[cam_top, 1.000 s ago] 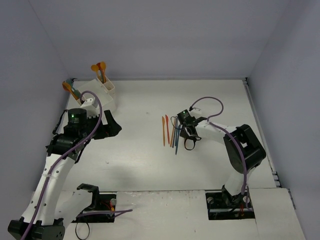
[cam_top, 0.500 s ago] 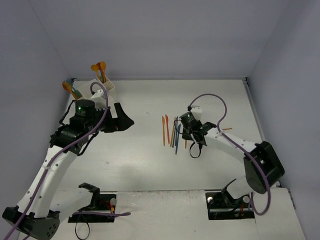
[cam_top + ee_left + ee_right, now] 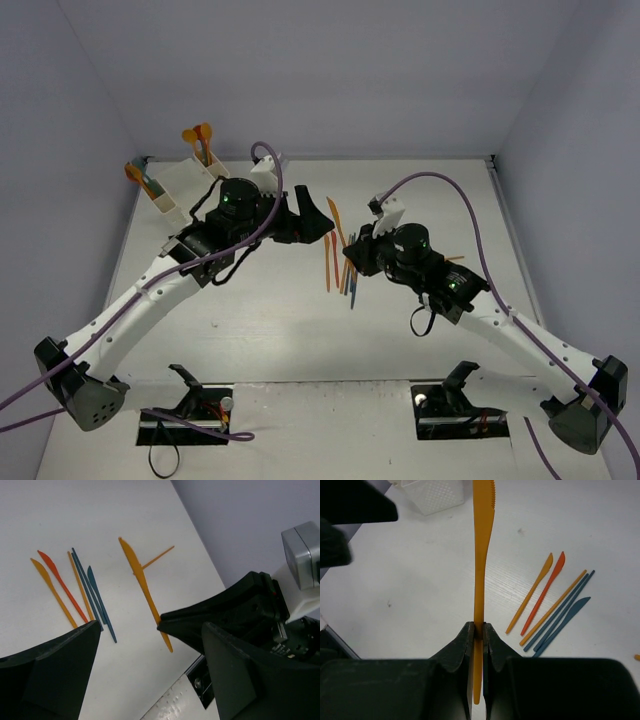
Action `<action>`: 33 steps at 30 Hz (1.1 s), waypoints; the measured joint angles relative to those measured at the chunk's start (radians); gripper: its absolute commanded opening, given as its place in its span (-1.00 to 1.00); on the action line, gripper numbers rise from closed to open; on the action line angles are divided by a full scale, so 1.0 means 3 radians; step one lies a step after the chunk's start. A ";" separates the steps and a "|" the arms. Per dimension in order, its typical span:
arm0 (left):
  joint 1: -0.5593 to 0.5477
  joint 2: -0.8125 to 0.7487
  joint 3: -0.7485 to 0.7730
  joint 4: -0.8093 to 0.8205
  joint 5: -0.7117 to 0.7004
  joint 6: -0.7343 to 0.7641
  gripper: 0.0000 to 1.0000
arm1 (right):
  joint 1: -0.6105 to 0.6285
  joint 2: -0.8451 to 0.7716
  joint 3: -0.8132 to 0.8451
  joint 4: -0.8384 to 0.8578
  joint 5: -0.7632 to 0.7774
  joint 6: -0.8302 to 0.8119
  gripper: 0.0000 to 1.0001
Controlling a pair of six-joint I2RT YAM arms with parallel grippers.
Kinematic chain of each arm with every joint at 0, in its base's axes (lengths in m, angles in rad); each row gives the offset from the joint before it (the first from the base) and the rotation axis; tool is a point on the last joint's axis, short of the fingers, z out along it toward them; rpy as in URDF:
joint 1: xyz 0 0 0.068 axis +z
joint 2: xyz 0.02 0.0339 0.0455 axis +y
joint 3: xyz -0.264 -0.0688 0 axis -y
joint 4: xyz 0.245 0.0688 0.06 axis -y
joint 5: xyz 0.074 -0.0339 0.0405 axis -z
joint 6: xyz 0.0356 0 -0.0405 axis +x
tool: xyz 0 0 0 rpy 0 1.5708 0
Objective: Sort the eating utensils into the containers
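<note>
right gripper (image 3: pixel 478 627): clamped tight on orange knife (image 3: pixel 482 540) | left gripper (image 3: pixel 128 624): jaws wide, holding nothing | other utensils (image 3: pixel 555 605): some loose on table (image 3: pixel 420 580), some in containers

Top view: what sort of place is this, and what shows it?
Likely a robot lab: bare grey walls box in a white table, two robot arms mounted at its edge, cutlery laid out.

i can't read any text, label, brand or number in my three views. the orange knife (image 3: pixel 482 555), close up in the middle of the right wrist frame, shows only plain plastic. the white containers (image 3: pixel 175 185) at the upper left of the top frame are too small for me to make out any marking.
</note>
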 measured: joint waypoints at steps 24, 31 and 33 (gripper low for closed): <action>-0.0324 0.0401 0.0137 0.0326 -0.0778 -0.0019 -0.91 | 0.0016 0.0002 0.0079 0.0063 -0.0422 -0.0074 -1.00; -0.0344 0.0401 0.0135 0.0484 -0.0766 -0.0041 -1.00 | 0.0014 0.0030 0.0110 0.0096 -0.0427 -0.0080 -0.50; -0.0344 0.0400 0.0130 0.0518 -0.0779 -0.0020 -1.00 | 0.0015 0.0031 0.0113 0.0107 -0.0428 -0.0091 -0.12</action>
